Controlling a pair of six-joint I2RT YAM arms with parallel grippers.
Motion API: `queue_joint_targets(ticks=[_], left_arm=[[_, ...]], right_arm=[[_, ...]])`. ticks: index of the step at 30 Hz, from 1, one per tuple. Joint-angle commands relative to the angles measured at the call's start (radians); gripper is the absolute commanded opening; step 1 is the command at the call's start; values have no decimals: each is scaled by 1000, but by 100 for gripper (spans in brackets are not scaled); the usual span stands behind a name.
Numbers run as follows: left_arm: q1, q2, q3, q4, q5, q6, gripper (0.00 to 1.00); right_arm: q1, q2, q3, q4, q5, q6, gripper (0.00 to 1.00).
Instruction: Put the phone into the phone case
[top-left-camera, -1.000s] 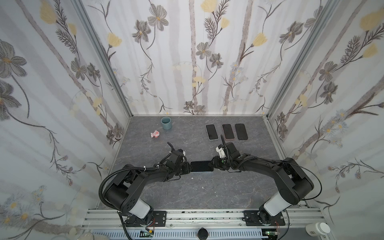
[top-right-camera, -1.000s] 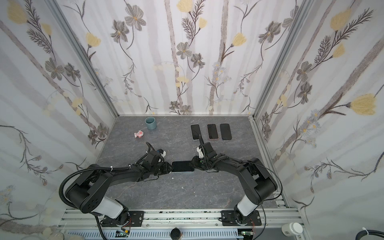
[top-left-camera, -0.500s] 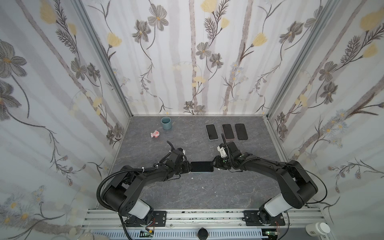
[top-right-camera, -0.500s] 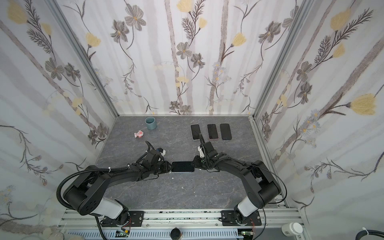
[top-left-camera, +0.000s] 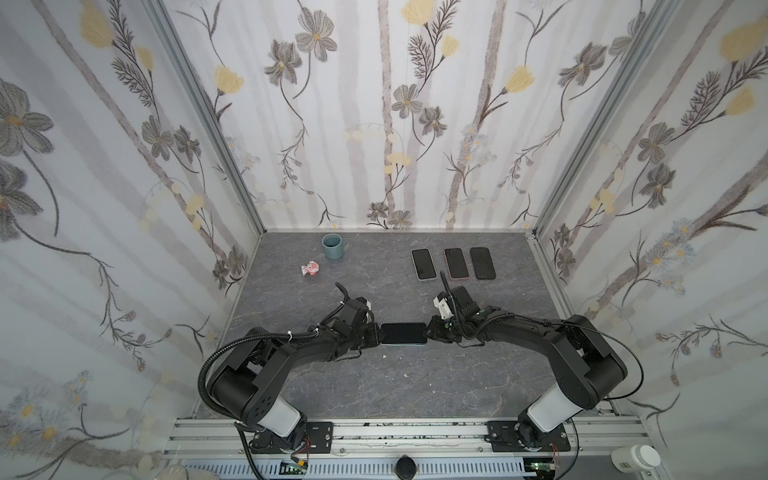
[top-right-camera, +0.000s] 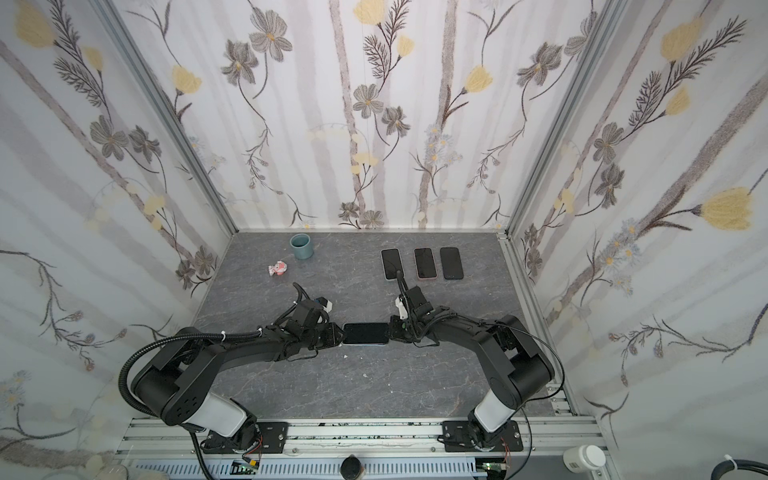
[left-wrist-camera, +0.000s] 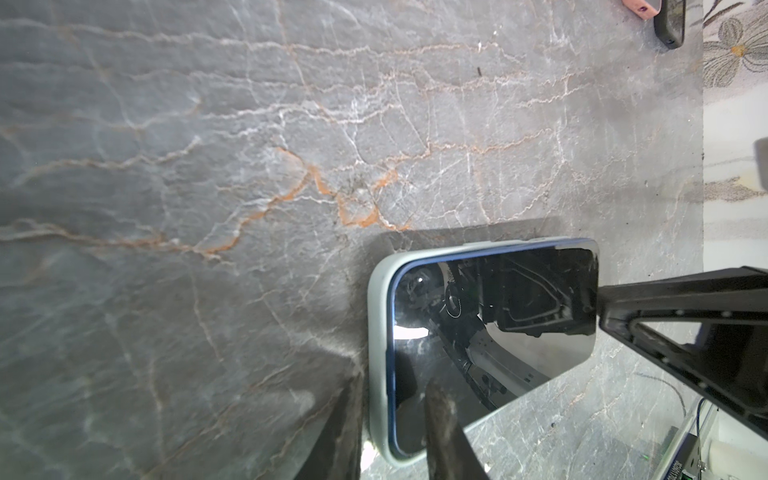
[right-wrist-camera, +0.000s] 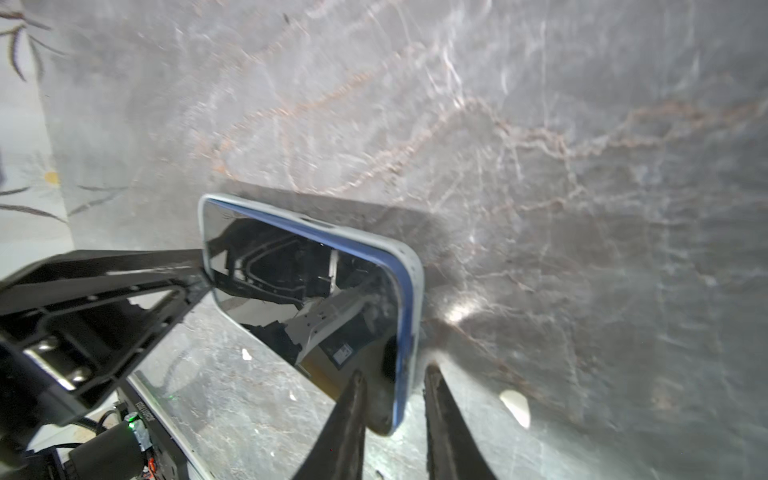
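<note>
- Grey, veined stone-look table (top-left-camera: 415, 382): work surface. Both arms lie low over it, tips facing each other.
- Phone (top-left-camera: 404, 332): dark glass up, blue frame. Lies btwn the two sets of jaws, long axis running from one set to the other, one short end at each.
- Phone case (left-wrist-camera: 376, 332): pale grey-white shell under & around the phone, resting on the table. At the left-jaw end its wall hugs the blue frame. Along one long side & toward the right-jaw end more blue shows above the wall. Fully seated or not: cannot tell.
- Left gripper (top-left-camera: 376, 335): jaws narrow, astride the short end nearest it. In the left wrist view, one finger (left-wrist-camera: 336, 436) sits just outside the case wall and the other (left-wrist-camera: 440, 428) over the glass. True pinch vs. mere contact: cannot tell.
- Right gripper (top-left-camera: 430, 332): jaws also narrow, astride the opposite short end. In the right wrist view (blurred), one finger (right-wrist-camera: 351, 415) is over the glass and the other (right-wrist-camera: 446, 424) just outside the case corner. Grip or not: cannot tell.
- Each wrist view also shows the opposite gripper's finger at the phone's far end.
- Three spare phones (top-left-camera: 456, 263): a row, screens up, beyond the right jaws toward the back wall, well apart from them. The middle one is pink-edged.
- Cup (top-left-camera: 332, 246): blue-grey, upright, well beyond the left jaws near the back wall.
- Pink-and-white object (top-left-camera: 310, 268): small, near the cup, on the left-jaw side. Type unclear.
</note>
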Motion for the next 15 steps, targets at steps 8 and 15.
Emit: queue_joint_targets(ticks=[8,15], left_arm=[[-1,-1,-12,19,14,-6,27],[-1,3,-7,20,17,-7,26]], right_arm=[[8,27,22,-11,-20,-11,25],[19,18,26,-17,-19,-10,25]])
